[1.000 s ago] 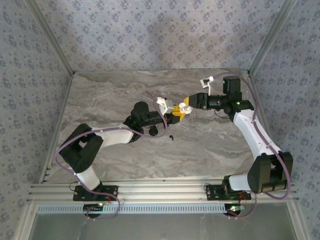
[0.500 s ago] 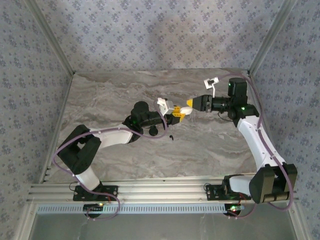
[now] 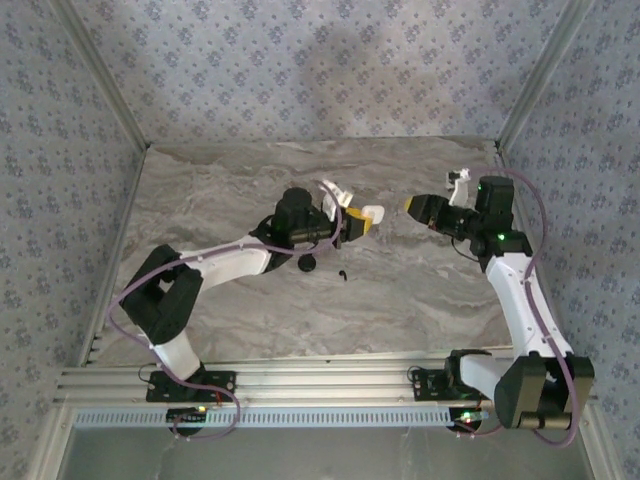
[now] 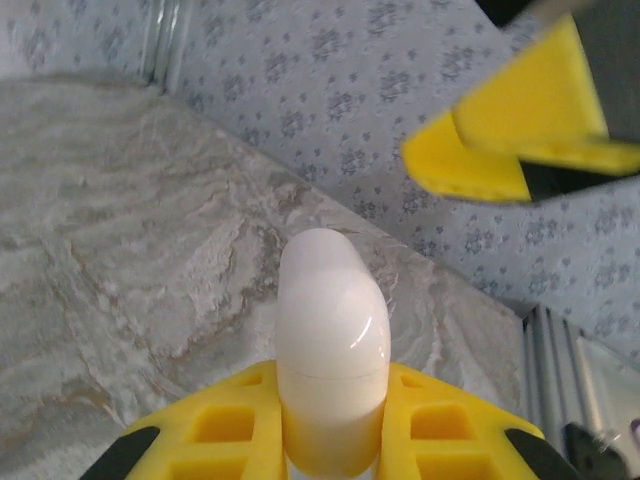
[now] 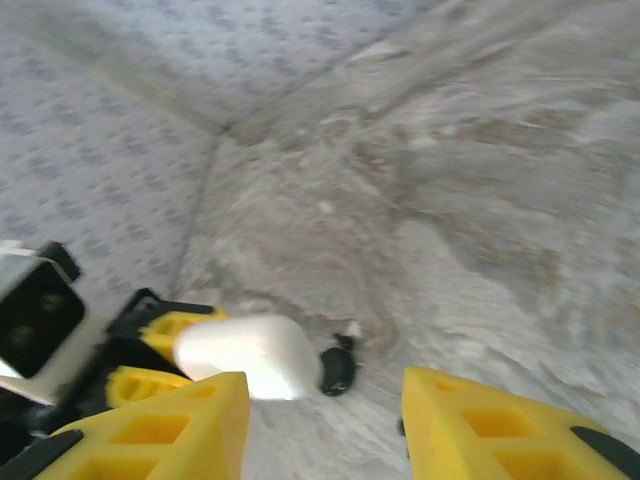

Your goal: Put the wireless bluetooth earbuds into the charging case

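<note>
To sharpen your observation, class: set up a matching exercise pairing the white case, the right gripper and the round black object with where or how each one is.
Things
1. white case
2. right gripper
3. round black object

States
A. lying on the table
B. open, holding nothing
C. clamped in the left gripper

Pairs: 1-C, 2-B, 3-A

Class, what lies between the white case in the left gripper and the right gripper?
Nothing: in the top view, the stretch between the white case, held by the left gripper, and the right gripper is bare marble table.
</note>
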You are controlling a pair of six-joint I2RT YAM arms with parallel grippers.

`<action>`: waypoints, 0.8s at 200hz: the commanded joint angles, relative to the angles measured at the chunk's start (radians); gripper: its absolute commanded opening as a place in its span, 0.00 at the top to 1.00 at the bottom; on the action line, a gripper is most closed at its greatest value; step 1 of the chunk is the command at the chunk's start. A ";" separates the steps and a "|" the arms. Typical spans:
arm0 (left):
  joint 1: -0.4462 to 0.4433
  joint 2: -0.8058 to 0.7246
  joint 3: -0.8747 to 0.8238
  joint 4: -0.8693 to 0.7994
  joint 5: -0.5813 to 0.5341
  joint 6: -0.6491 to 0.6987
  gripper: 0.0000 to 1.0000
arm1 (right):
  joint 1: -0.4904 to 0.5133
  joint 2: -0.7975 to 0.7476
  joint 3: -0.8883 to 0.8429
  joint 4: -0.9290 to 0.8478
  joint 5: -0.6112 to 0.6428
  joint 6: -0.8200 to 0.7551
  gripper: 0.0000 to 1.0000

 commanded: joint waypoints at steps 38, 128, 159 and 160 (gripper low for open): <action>0.004 0.136 0.236 -0.394 -0.040 -0.398 0.93 | -0.037 -0.053 -0.159 0.046 0.164 0.204 0.55; -0.020 0.447 0.517 -0.524 -0.012 -0.676 0.92 | -0.034 -0.122 -0.227 -0.024 0.159 0.172 0.55; -0.032 0.517 0.585 -0.544 -0.028 -0.729 0.92 | -0.034 -0.141 -0.244 -0.030 0.151 0.168 0.55; -0.033 0.519 0.586 -0.545 -0.028 -0.730 0.92 | -0.035 -0.141 -0.245 -0.031 0.150 0.168 0.55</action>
